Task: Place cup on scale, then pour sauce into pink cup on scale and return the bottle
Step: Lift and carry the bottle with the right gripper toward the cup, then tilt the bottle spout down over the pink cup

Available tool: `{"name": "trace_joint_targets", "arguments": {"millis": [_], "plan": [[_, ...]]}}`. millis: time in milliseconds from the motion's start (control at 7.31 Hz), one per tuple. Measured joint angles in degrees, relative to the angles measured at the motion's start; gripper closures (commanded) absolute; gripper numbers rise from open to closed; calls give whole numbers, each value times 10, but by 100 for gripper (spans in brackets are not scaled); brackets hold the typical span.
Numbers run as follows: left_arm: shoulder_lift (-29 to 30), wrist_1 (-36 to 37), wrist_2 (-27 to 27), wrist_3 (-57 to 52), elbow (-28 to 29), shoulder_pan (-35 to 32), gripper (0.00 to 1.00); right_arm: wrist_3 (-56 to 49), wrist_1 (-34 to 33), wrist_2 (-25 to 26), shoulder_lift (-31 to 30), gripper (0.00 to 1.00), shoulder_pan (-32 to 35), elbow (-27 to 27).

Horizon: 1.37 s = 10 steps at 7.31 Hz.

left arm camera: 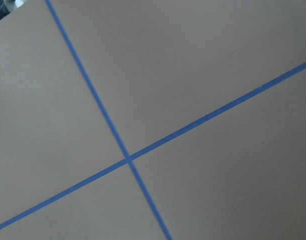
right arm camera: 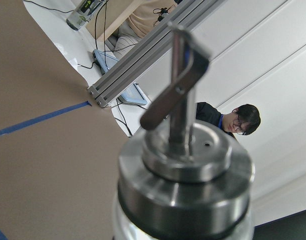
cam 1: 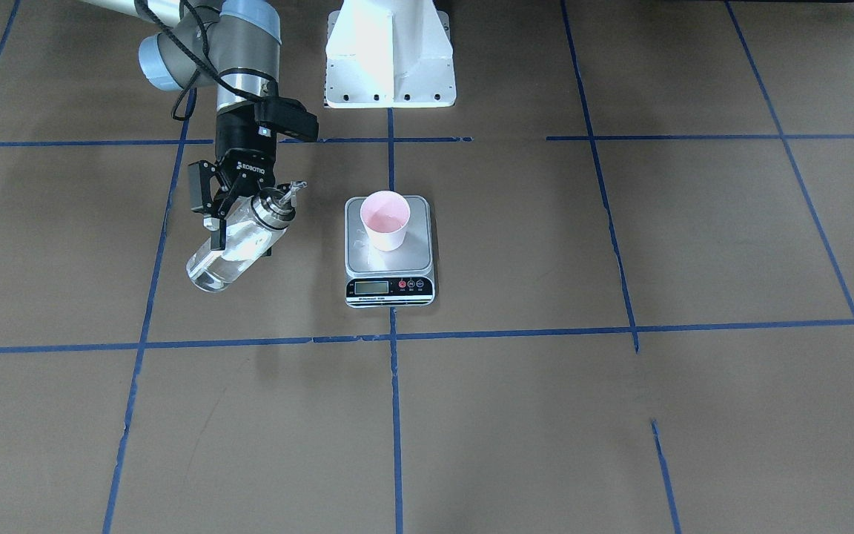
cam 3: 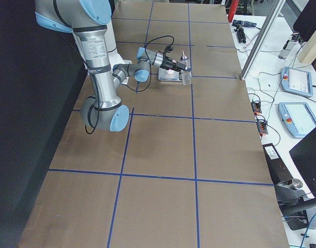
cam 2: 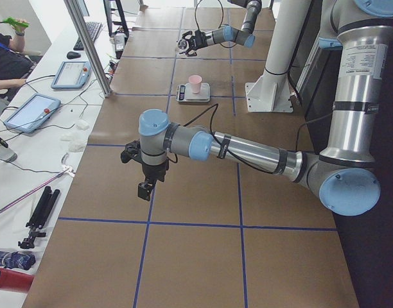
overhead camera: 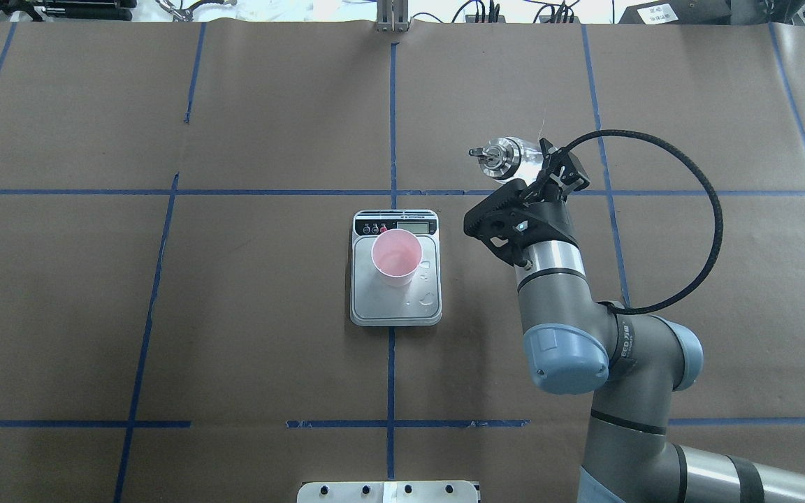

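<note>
The pink cup (overhead camera: 396, 257) stands upright on the steel platform of the scale (overhead camera: 395, 311); in the front view the cup (cam 1: 385, 219) sits toward the back of the scale (cam 1: 390, 256). A few clear droplets (overhead camera: 428, 300) lie on the platform. My right gripper (cam 1: 223, 215) is shut on the clear glass bottle (cam 1: 238, 241), held tilted in the air beside the scale, spout upward and toward the cup, apart from it. No stream of sauce shows. The bottle's collar and spout (right arm camera: 185, 170) fill the right wrist view. My left gripper (cam 2: 145, 189) hangs over the table's left end; I cannot tell its state.
The white robot pedestal (cam 1: 390, 52) stands behind the scale. Blue tape lines (left arm camera: 128, 159) grid the brown table. An aluminium post (cam 2: 87, 45), tablets (cam 2: 31, 110) and a seated person (cam 2: 7, 51) are beyond the table's far edge.
</note>
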<state>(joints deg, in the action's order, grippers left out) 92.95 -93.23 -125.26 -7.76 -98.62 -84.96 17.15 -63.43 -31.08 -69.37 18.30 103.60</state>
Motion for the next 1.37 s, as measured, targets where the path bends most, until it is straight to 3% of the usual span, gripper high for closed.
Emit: {"name": "trace_joint_targets", "arguments": {"millis": [547,1368], "plan": [[-1,-121,-1,45,68,-18,0,-106,-3,124,20,100,-42,-54],[-1,-142,-1,46,91,-24,0,-252,-8,205,20,100,-77,-62]]}}
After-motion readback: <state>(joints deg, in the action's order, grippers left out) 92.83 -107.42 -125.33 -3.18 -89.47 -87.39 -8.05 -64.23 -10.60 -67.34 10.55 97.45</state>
